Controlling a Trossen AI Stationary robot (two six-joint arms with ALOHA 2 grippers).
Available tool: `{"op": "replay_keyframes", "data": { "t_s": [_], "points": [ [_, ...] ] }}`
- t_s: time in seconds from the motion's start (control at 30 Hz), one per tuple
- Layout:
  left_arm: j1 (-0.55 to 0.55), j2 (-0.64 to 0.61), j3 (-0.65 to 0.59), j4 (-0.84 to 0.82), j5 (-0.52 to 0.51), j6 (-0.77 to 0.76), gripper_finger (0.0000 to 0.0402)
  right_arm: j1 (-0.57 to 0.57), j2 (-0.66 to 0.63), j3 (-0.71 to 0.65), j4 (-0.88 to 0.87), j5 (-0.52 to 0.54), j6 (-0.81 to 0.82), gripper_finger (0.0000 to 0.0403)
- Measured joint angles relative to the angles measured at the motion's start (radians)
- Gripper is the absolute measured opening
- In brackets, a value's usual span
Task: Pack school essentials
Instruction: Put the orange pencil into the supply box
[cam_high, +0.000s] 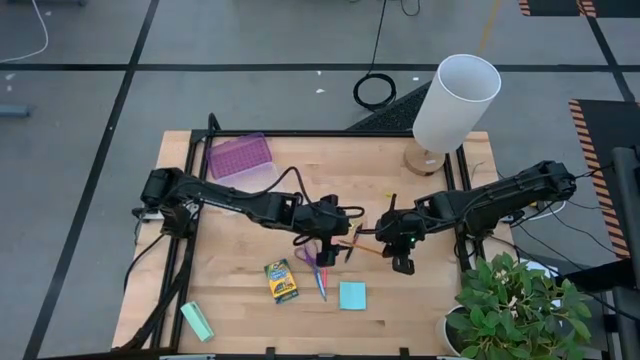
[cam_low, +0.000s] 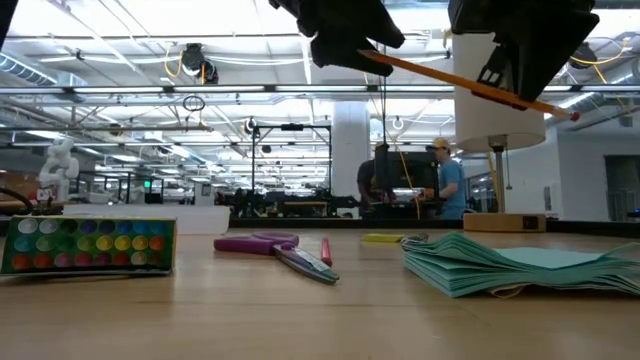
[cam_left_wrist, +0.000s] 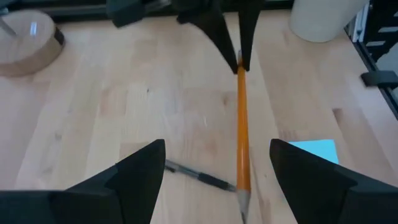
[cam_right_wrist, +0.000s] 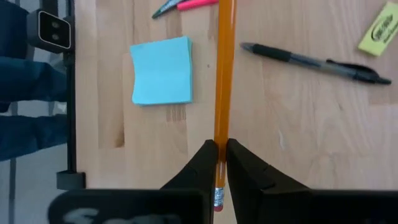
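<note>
An orange pencil (cam_low: 460, 80) hangs in the air over the middle of the table, with my right gripper (cam_right_wrist: 217, 146) shut on it. My left gripper (cam_left_wrist: 217, 152) is open. Its fingers stand on either side of the pencil's pointed end (cam_left_wrist: 242, 199) without touching it. Flat on the wood below lie the purple-handled scissors (cam_low: 275, 248), a red pen (cam_low: 326, 250), a black pen (cam_right_wrist: 311, 61), the crayon box (cam_high: 282, 281), the cyan sticky-note pad (cam_right_wrist: 161, 70) and a small yellow piece (cam_right_wrist: 378, 34). My right gripper pinches the pencil between its two fingers near the eraser end (cam_right_wrist: 221, 130). The shaft runs out past the fingertips toward my left gripper. The pencil is lifted clear of the table and slightly tilted, with its eraser end (cam_low: 573, 115) lower.
A purple case (cam_high: 240, 156) sits at the far left of the table and a mint-green block (cam_high: 197, 320) at the near left corner. A white lamp (cam_high: 450, 105) stands on its wooden base at the far right. A potted plant (cam_high: 520, 305) is at the near right.
</note>
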Motion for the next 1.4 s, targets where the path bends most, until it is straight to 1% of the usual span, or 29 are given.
{"op": "replay_keyframes", "data": {
  "t_s": [0.1,0.17,0.23,0.4,0.63,0.73,0.83,1.07,1.17,1.23,1.4],
  "points": [
    [0.000,0.004,-0.001,-0.019,0.001,0.019,0.0293,0.000,0.000,0.000,0.024,0.003,-0.002,0.0020],
    [-0.004,0.002,-0.001,-0.009,0.001,0.025,0.0284,0.000,0.000,0.000,0.035,0.005,-0.003,0.0020],
    [-0.004,0.001,-0.001,-0.009,0.000,0.025,0.0264,0.000,0.000,0.000,0.040,0.008,-0.003,0.0020],
    [-0.004,0.001,-0.001,-0.011,0.002,0.025,0.0196,0.000,0.000,0.000,0.046,0.009,-0.003,0.0020],
    [-0.004,0.001,-0.001,-0.012,0.056,0.024,0.0114,0.000,0.000,0.000,0.053,0.010,-0.003,0.0020],
    [-0.004,0.001,-0.001,-0.013,0.078,0.024,0.0090,0.000,0.000,0.000,0.068,0.012,-0.003,0.0020],
    [-0.004,0.001,-0.001,-0.026,0.078,0.024,0.0072,0.000,0.000,0.000,0.079,0.031,-0.003,0.0020],
    [-0.005,0.001,-0.001,-0.049,0.079,0.009,0.0027,-0.001,0.000,0.000,0.082,0.034,-0.003,0.0020],
    [-0.006,0.001,-0.001,-0.051,0.082,-0.012,0.0018,-0.001,0.000,0.000,0.081,0.033,-0.005,0.0020],
    [-0.006,0.001,-0.001,-0.050,0.083,-0.020,0.0021,-0.001,0.000,0.000,0.082,0.034,-0.004,0.0020],
    [-0.005,0.001,-0.001,-0.041,0.070,-0.062,0.0058,-0.001,0.000,0.000,0.082,0.033,-0.002,0.0020]
  ]
}}
